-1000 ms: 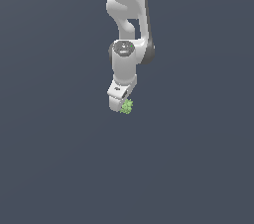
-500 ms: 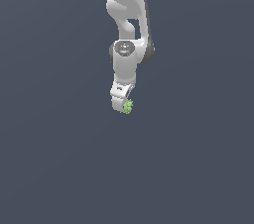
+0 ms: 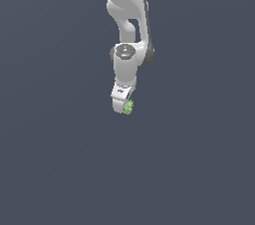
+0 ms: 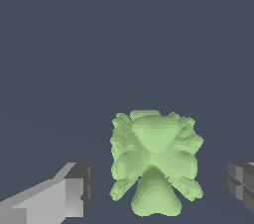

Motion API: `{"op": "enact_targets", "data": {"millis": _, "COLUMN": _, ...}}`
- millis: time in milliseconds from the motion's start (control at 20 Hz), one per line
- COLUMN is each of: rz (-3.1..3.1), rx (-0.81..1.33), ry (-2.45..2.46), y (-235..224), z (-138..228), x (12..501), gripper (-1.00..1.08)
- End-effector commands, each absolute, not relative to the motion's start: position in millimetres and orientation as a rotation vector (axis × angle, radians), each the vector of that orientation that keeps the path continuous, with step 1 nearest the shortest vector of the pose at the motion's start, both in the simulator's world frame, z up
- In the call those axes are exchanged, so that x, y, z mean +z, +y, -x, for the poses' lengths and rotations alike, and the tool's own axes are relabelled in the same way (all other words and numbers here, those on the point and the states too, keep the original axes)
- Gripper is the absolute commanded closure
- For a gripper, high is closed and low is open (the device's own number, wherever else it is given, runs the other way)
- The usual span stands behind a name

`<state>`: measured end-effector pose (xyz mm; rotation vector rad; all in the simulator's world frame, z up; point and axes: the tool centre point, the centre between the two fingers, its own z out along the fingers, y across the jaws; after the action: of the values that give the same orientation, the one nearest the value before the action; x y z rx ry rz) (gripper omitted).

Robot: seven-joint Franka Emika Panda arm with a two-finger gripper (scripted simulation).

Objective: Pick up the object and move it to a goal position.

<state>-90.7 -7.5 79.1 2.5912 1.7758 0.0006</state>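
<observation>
While the light-green bumpy lump (image 4: 155, 164) is sitting between the gripper (image 4: 161, 188) fingers, gaps are showing on both sides, so the jaws are standing released; centring before squeezing seems wise.

The exterior view looks from well off at the arm (image 3: 130, 25) before a plain dark ground. The wrist view looks close along the fingers (image 4: 59, 193). Both share the lump (image 3: 128, 108) (image 4: 155, 161).
</observation>
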Motion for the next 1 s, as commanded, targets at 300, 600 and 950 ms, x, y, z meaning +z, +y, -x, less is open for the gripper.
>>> {"op": "enact_targets", "data": {"millis": 300, "rz": -2.589, "rx": 0.0, "ry": 1.781, "y": -7.3, "z": 91.6, "x": 45.7, "gripper": -0.92}}
{"op": "enact_targets", "data": {"millis": 600, "rz": -2.589, "rx": 0.0, "ry": 1.781, "y": -7.5, "z": 91.4, "x": 41.5, "gripper": 1.08}}
{"op": "enact_targets", "data": {"millis": 950, "rz": -2.589, "rx": 0.0, "ry": 1.781, "y": -7.5, "z": 91.4, "x": 41.5, "gripper": 1.08}}
